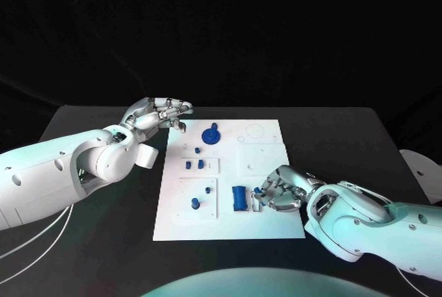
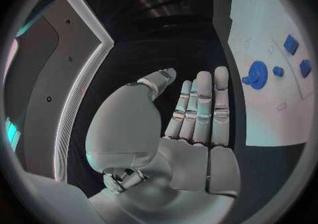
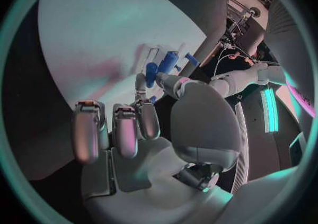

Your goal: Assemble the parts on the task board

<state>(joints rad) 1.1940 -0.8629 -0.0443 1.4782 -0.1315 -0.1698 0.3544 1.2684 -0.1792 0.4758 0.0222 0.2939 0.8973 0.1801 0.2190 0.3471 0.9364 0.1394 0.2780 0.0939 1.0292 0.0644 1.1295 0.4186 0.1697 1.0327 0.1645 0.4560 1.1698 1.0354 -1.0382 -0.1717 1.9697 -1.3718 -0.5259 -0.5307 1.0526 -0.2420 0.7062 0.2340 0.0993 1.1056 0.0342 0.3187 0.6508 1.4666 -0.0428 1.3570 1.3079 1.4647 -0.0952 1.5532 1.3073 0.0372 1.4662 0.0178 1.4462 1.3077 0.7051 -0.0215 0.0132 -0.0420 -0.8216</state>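
We see our right hand (image 1: 281,190) at lower centre right of the head view, fingers curled beside the thick blue cylinder (image 1: 239,198) just left of it on the task board (image 1: 267,223); our left hand (image 1: 158,113), spread and holding nothing, hovers upper left, well apart

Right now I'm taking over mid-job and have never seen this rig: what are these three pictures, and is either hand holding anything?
You are looking at a two-armed robot. The head view looks down on a black table with a white task board carrying small blue parts. The other two views sit behind each wrist. The left hand hovers off the board's far left corner, fingers straight and holding nothing. The right hand is down at the board's near right area, fingertips at a small blue peg, which it seems to grip. A round blue part lies farther up.
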